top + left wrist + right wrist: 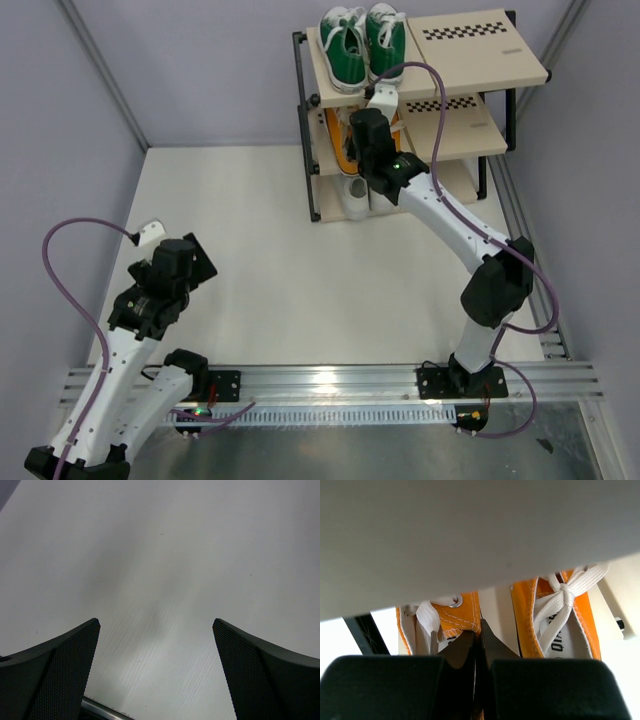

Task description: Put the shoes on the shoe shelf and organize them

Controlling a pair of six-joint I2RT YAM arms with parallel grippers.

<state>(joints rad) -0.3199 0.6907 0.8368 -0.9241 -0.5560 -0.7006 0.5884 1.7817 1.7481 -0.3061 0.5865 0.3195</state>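
- While the right end effector (477, 632) reaches into the middle tier of the shoe shelf (450, 62), its fingers are clenched on the side wall of one orange sneaker (455, 615). The other orange sneaker (555, 615) sits just beside it.
- The green pair (360, 45) stands on the top tier and the white pair (355, 195) on the bottom.
- The left end effector (156, 670) hangs released over the white surface (160, 555).

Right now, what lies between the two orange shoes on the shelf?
In the right wrist view, a black gripper finger and a strip of beige shelf board lie between the orange shoes.
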